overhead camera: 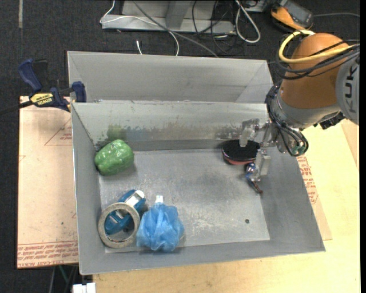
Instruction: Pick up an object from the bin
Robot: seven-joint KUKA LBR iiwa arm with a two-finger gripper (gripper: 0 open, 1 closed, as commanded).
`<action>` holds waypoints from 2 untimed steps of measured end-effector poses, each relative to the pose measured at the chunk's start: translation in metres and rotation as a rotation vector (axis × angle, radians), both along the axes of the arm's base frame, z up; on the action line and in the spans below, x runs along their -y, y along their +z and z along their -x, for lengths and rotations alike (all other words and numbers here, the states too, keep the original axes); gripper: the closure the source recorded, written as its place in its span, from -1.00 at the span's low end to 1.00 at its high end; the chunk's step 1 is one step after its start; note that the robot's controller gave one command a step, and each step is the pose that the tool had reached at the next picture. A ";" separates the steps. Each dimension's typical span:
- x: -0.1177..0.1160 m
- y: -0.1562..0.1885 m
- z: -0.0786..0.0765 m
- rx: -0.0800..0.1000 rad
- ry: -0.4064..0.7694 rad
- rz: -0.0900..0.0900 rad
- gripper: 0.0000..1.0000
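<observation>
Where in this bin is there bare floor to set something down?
The middle and front right, between the blue mesh sponge and the black disc, are bare. Crowded: front left, sponge against the tape roll; back right, gripper by the disc.

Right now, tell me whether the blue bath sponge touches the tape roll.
Touching. The camera view shows the bath sponge against the right rim of the tape roll, no floor between them.

Robot lab: loose cables (194, 17), metal bin (171, 80)

Black round disc (238, 151), red-edged, lying flat, far right
</observation>
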State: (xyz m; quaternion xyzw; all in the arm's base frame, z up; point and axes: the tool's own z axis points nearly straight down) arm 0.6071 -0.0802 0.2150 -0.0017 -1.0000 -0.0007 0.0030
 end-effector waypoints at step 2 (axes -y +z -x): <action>0.030 -0.105 -0.027 0.012 -0.128 0.000 -1.00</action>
